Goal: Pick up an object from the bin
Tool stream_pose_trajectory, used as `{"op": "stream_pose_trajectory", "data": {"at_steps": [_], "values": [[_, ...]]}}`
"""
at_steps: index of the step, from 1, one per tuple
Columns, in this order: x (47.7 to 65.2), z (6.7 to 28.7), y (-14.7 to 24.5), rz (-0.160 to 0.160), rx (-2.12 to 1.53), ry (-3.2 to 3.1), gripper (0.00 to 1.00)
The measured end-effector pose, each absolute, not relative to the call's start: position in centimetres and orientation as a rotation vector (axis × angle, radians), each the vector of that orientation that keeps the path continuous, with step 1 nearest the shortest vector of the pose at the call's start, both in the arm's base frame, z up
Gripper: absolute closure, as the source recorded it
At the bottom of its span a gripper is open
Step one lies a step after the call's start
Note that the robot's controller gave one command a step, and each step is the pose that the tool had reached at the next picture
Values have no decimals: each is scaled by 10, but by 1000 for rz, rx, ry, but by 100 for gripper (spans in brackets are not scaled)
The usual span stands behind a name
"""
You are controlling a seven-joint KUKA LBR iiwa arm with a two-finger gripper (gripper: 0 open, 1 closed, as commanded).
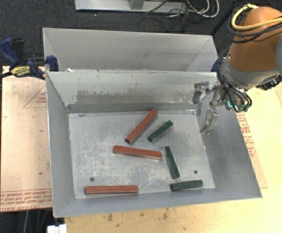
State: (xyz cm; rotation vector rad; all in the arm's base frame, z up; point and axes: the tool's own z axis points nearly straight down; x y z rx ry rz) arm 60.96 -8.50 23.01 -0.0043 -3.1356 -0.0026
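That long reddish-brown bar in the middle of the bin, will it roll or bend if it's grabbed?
The reddish-brown bar looks straight and flat-sided, so it is probably stiff and unlikely to roll. Long and thin, it may tilt if gripped near one end.

Position: the camera is set above the open grey metal bin [131, 50], offset somewhat towards its near rim.
Direction: the bin is looked down into, so its far wall is seen broadly and its floor almost flat-on.
Distance: the whole bin is taken in, with dark carpet [34, 8] left beyond its far rim.
Arm side: the orange-covered robot arm [255, 33] is seen entering from the bin's right.
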Motion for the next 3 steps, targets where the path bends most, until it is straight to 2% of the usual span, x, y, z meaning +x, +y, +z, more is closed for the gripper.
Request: {"op": "stream_pose_trajectory", "data": {"at_steps": [1, 2, 3], "values": [[611, 235, -85, -1, -1, -3143, 0], [616, 204, -76, 2, 119, -3147, 0], [634, 137, -25, 1, 390, -3125, 0]]}}
